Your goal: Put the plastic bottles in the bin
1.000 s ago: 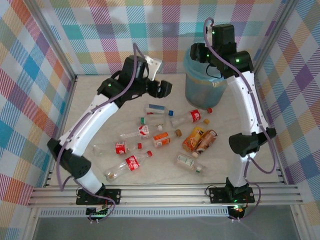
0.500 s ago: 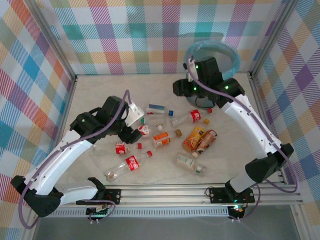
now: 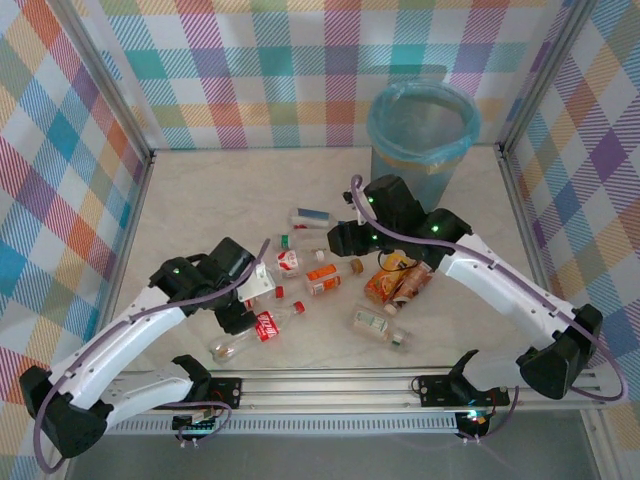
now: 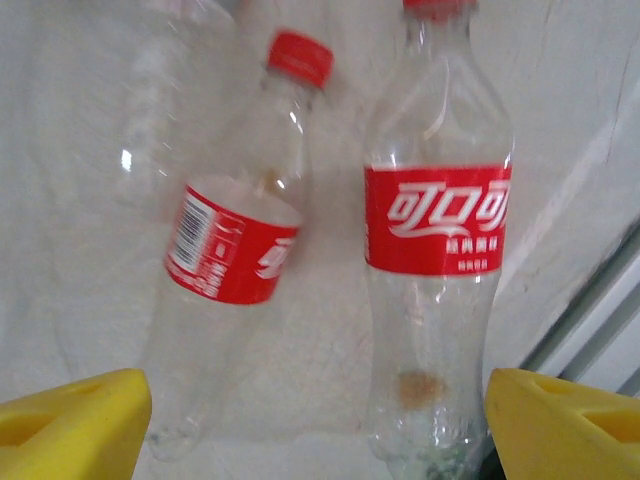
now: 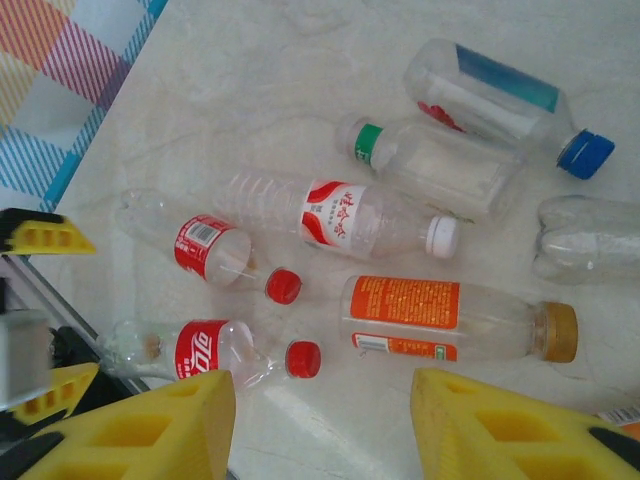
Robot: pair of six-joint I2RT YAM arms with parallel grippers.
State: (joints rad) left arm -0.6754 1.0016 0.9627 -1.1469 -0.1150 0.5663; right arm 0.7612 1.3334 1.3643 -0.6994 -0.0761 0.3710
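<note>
Step in hand: approach for a pick; no bottle gripped; plastic bottles (image 3: 378,325) lie loose across the table (image 3: 200,200); bin (image 3: 410,175) stands at the back, right of centre, close behind them. Left gripper (image 4: 315,400): jaws wide, empty; cola bottle (image 4: 437,250) and second red-label bottle (image 4: 232,250) lie side by side within their span. Right gripper (image 5: 322,400): jaws part open, empty; orange-label bottle (image 5: 430,318) just ahead of the gap. Next move, by judgement: left lowers and centres on one bottle, lest it catch both.
</note>
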